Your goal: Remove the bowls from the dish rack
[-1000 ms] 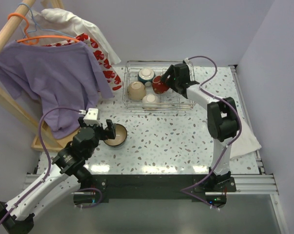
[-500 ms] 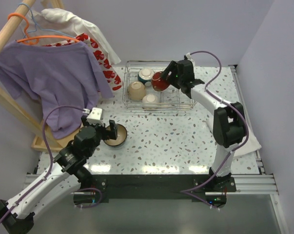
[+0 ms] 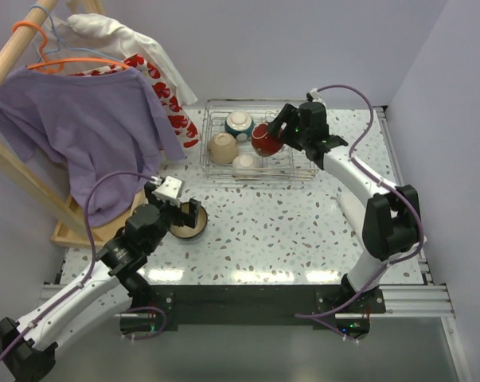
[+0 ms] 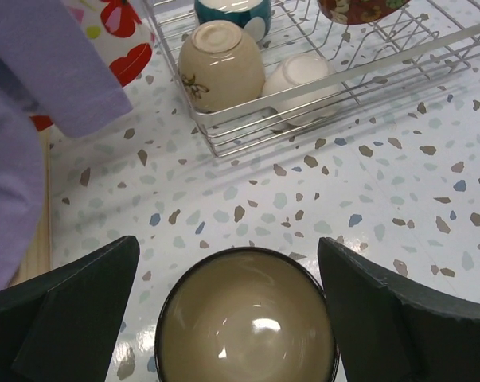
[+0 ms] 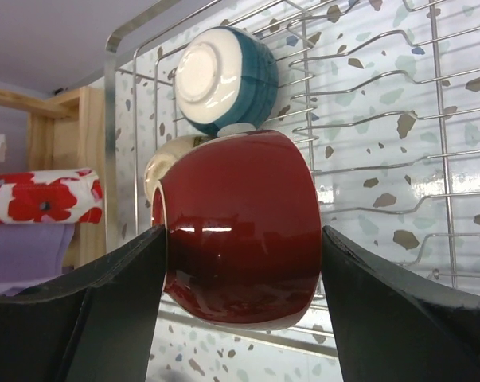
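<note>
The dish rack (image 3: 300, 153) stands at the table's back middle. It holds a teal bowl (image 3: 240, 123), a tan bowl (image 3: 222, 149) and a white bowl (image 3: 246, 165). My right gripper (image 3: 278, 132) is shut on the dark red bowl (image 3: 264, 140), which lies on its side just above the rack wires. In the right wrist view the red bowl (image 5: 240, 215) fills the gap between my fingers, with the teal bowl (image 5: 224, 76) behind it. My left gripper (image 3: 185, 213) is open over a dark-rimmed bowl (image 4: 247, 318) with a pale inside, standing upright on the table.
A wooden clothes stand (image 3: 64, 231) with a purple shirt (image 3: 88, 119) and a red-flowered cloth (image 3: 166, 91) fills the left side, close to the rack's left end. A white cloth (image 3: 407, 231) lies at the right edge.
My right gripper has moved up with the red bowl as its arm swung out. My left wrist has shifted a little right over the bowl on the table.
</note>
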`<state>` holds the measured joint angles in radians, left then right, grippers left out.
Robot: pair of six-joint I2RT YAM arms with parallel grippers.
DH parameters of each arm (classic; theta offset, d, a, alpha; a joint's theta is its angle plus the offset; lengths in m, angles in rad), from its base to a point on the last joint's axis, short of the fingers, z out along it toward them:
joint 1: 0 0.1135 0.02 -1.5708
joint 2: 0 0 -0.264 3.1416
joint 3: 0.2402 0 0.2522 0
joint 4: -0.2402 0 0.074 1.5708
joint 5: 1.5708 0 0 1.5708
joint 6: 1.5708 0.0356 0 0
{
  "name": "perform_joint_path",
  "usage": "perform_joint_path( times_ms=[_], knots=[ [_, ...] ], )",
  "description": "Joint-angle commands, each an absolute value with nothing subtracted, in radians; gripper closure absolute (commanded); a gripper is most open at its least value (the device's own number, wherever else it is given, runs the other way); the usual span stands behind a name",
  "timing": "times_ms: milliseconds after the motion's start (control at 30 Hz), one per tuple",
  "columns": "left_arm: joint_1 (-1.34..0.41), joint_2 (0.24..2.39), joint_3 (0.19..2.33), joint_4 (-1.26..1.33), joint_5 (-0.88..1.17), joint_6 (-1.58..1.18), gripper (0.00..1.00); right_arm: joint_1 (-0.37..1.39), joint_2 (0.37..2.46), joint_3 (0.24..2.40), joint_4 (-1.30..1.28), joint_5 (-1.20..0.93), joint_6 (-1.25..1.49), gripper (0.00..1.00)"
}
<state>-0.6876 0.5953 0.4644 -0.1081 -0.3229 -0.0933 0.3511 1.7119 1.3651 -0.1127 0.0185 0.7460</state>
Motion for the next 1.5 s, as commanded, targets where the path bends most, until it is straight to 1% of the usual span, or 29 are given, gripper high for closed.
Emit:
perform_joint_path(
  times_ms=[0, 167, 300, 733, 900, 1000, 1467],
  knots=[
    [-0.684, 0.664, 0.459, 0.101, -0.215, 0.052, 0.00, 0.347, 1.582, 1.350, -0.060, -0.054, 0.733, 1.00],
    [-0.687, 0.748, 0.483, 0.228, -0.135, 0.190, 0.00, 0.347, 1.516, 1.302, -0.072, -0.116, 0.744, 1.00],
    [-0.713, 0.839, 0.509, 0.317, -0.123, 0.276, 0.00, 0.347, 1.456, 1.243, -0.069, -0.164, 0.752, 1.00],
    [-0.893, 1.080, 0.558, 0.601, -0.192, 0.546, 0.00, 0.348, 1.341, 1.135, -0.069, -0.239, 0.782, 1.00],
    [-0.943, 1.187, 0.600, 0.672, -0.202, 0.600, 0.00, 0.347, 1.318, 1.111, -0.064, -0.255, 0.814, 1.00],
    [-0.960, 1.241, 0.603, 0.759, -0.225, 0.632, 0.00, 0.347, 1.305, 1.104, -0.067, -0.262, 0.828, 1.00],
    [-1.002, 1.515, 0.718, 0.972, -0.324, 0.748, 0.00, 0.348, 1.269, 1.069, -0.064, -0.305, 0.857, 1.00]
  ],
)
